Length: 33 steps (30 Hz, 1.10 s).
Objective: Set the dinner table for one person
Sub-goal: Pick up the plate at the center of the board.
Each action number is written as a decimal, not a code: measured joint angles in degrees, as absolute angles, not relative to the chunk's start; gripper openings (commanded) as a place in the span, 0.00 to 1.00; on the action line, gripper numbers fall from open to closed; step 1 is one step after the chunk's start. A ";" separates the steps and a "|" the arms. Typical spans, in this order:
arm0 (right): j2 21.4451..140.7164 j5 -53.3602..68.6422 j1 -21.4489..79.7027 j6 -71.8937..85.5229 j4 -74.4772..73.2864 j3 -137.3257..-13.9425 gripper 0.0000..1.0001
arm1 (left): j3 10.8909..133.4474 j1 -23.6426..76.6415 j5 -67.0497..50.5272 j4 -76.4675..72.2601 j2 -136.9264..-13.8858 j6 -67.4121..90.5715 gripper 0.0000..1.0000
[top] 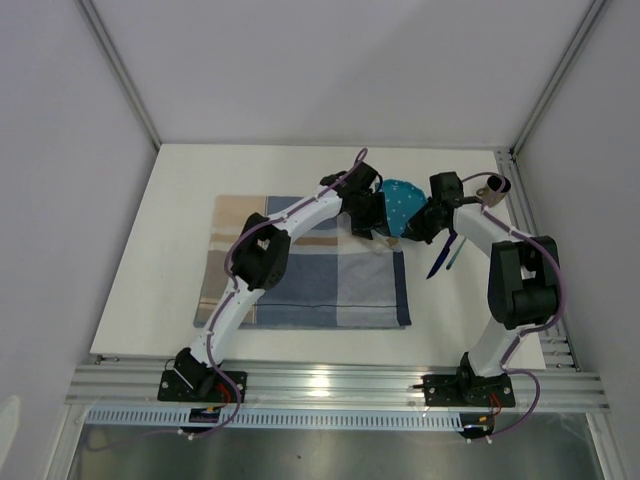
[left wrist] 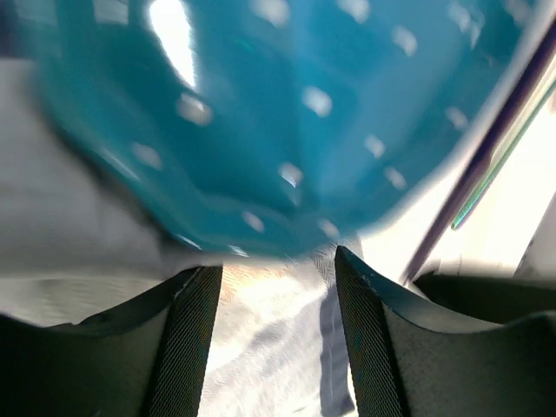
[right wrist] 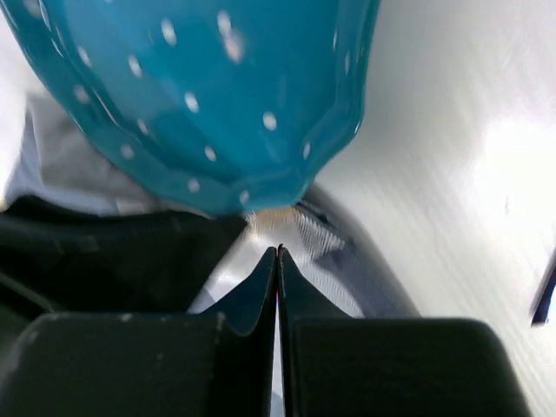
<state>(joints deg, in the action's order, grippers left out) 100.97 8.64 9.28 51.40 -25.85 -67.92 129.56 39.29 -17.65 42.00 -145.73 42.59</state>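
A teal white-dotted plate [top: 402, 203] sits at the far right corner of the blue-and-beige checked placemat [top: 300, 280] on the white dinner table [top: 170, 220]. My left gripper [top: 375, 225] is at the plate's left rim. In the left wrist view it [left wrist: 278, 261] is open, with placemat cloth [left wrist: 269, 347] between the fingers and the plate [left wrist: 287, 113] just beyond the tips. My right gripper [top: 412, 230] is at the plate's near right side. In the right wrist view it [right wrist: 278, 252] is shut just short of the plate's rim [right wrist: 208, 95], over the placemat's corner [right wrist: 321, 234].
A purple utensil [top: 438, 262] and a teal one [top: 455, 255] lie on the table right of the placemat; the purple one also shows in the left wrist view [left wrist: 486, 148]. A small tan object [top: 490, 185] lies near the far right corner. White walls enclose the table.
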 measured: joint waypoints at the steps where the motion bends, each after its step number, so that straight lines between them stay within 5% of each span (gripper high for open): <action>1: 100.38 9.19 9.76 51.11 -26.68 -67.70 0.00 | 129.29 39.05 -16.73 41.63 -145.73 42.92 0.61; 10: 99.53 11.00 11.40 49.28 -29.23 -67.61 0.00 | 110.30 36.05 -16.16 26.06 -136.55 50.70 0.60; 17: 99.53 11.00 11.42 49.19 -29.52 -67.61 0.00 | 123.79 35.86 -13.61 30.65 -140.35 52.07 0.59; 27: 99.53 10.81 11.42 48.25 -29.74 -67.61 0.00 | 119.26 35.27 -13.58 28.77 -138.45 52.49 0.54; 33: 99.53 10.79 11.44 47.97 -29.74 -67.61 0.00 | 129.49 35.07 -11.75 33.19 -140.64 52.45 0.50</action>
<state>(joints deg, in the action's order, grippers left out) 99.53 10.79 11.44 47.97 -29.74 -67.61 129.49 35.07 -11.75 33.19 -140.64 52.45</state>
